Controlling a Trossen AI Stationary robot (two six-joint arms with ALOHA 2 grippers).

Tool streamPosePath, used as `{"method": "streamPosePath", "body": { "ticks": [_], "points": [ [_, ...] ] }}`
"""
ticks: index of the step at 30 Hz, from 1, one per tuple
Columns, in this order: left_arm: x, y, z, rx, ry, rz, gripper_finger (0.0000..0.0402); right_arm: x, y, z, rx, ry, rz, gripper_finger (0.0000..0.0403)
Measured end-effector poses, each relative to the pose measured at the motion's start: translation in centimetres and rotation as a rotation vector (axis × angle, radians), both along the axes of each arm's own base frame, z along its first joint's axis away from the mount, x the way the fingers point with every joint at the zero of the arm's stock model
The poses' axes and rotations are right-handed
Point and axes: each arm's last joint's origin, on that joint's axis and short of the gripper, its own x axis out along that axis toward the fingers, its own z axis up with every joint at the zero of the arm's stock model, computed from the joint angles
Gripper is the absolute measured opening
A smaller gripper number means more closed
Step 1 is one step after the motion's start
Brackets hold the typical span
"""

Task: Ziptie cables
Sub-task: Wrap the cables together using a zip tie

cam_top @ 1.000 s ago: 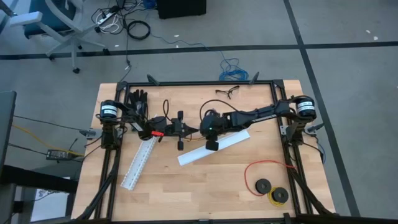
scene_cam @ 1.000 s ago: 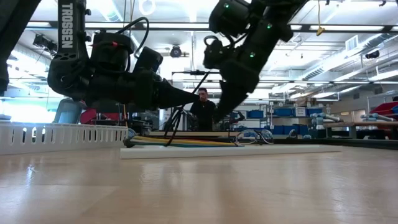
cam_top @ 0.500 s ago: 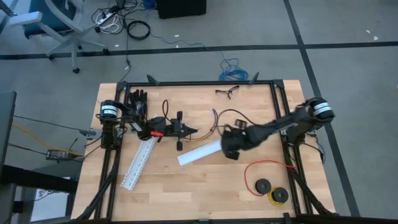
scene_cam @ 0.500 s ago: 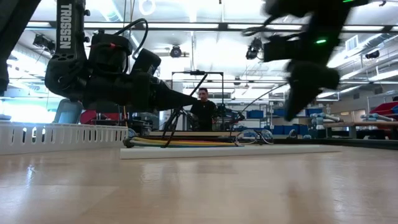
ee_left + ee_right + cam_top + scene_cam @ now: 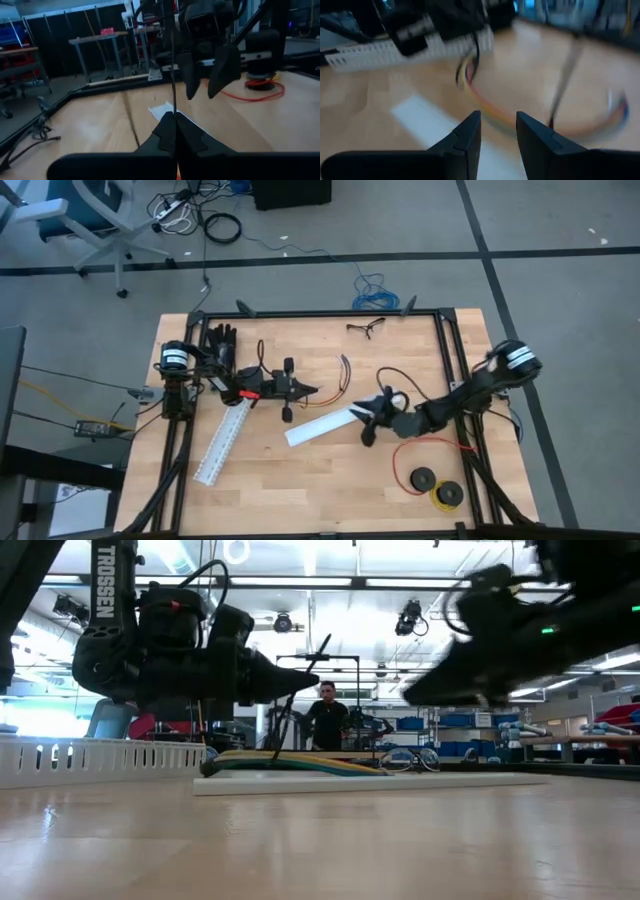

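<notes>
Cables (image 5: 292,764) like these are light and limp. They will sag, splay and slide over one another wherever you do not pinch them, and the thin strands can kink. Take hold where the wires run together as one flat bundle, not at a single strand.

The left gripper (image 5: 175,118) has its fingers (image 5: 161,136) pressed together on a thin dark strip (image 5: 173,60) that stands straight up from their tips; I judge it to be the zip tie. The bundle lies on the table (image 5: 300,475) just beyond and below those tips.

The right gripper (image 5: 498,131) has its fingers a narrow gap apart with nothing between them. It is raised off the table, with the bundle curving ahead of its tips.

From above you see only a thin arc of wire, and from the right wrist the bundle is smeared. I cannot make out the plug end, or whether the strip passes around the wires.
</notes>
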Motion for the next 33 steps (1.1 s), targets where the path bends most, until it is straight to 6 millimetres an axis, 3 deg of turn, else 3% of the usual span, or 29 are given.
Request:
{"method": "streamPosePath", "body": {
  "ticks": [5, 10, 14, 28, 33],
  "points": [
    [0.0, 0.0, 0.0, 0.005, -0.002, 0.001, 0.0003, 3.3, -3.2, -0.3, -0.178, -0.033, -0.005, 0.0111],
    [0.0, 0.1, 0.0, 0.053, -0.003, 0.009, 0.0003, 6.0, -7.5, -0.9, -0.111, -0.045, 0.159, 0.0111],
    [0.0, 0.2, 0.0, 0.053, -0.001, 0.043, 0.0003, 7.2, -9.3, 0.0, -0.075, -0.103, 0.251, 0.0110],
    [0.0, 0.2, -0.2, 0.015, 0.022, 0.040, 0.0003, 8.2, -9.0, 1.7, -0.154, -0.192, 0.284, 0.0107],
    [0.0, 0.2, -0.3, -0.008, 0.033, 0.040, 0.0003, 8.3, -9.0, 1.7, -0.162, -0.188, 0.285, 0.0054]
  ]
}}
